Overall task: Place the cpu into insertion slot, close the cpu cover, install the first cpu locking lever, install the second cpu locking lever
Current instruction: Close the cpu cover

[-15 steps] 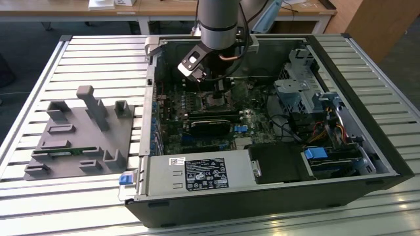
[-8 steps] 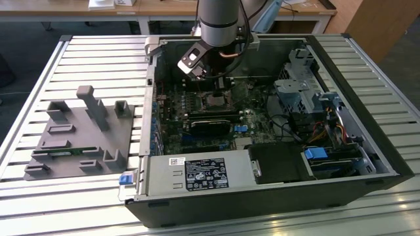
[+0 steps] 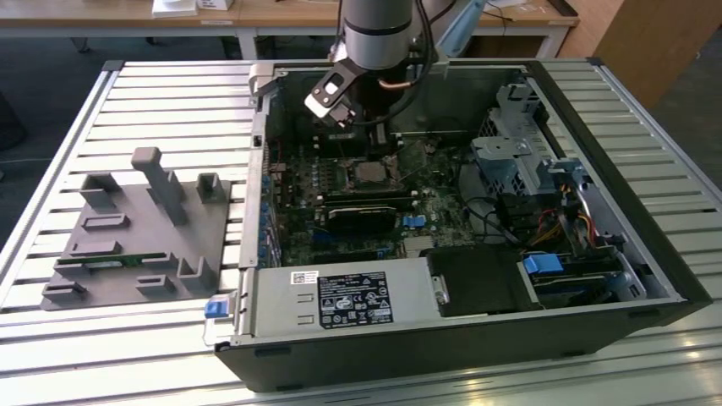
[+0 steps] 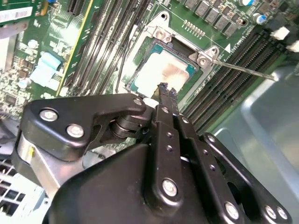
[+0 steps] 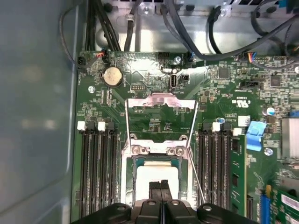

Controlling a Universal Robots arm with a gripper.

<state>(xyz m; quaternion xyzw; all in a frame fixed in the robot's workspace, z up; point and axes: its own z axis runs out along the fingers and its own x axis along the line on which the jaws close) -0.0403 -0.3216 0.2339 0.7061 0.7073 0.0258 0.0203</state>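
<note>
Hovering over the insertion slot point(image 5: 127, 173), my jaws are pressed fully together and grip nothing; in both wrist views the two dark fingertips point(image 5: 155, 189) meet along a thin seam. Their tips point(image 4: 163, 93) stand over the near edge of the cpu point(image 4: 161, 70), though I cannot tell whether they touch its face or sit just above it. The cpu lies flat inside the slot, pale face up, with green motherboard point(image 5: 107, 107) around it and long black memory slots point(image 5: 96, 168) on either side. The cpu cover point(image 5: 161, 99) is swung open, its silvery frame lying back on the board beyond the slot, cut-out centre showing circuit board through it. A thin locking lever point(image 4: 243, 69) juts free from one corner of the slot, unlatched. In the exterior view my arm point(image 3: 378, 34) reaches down into the open computer case point(image 3: 631, 254), which lies on a slatted table point(image 3: 169, 93) beside a grey fixture block point(image 3: 135, 245).
</note>
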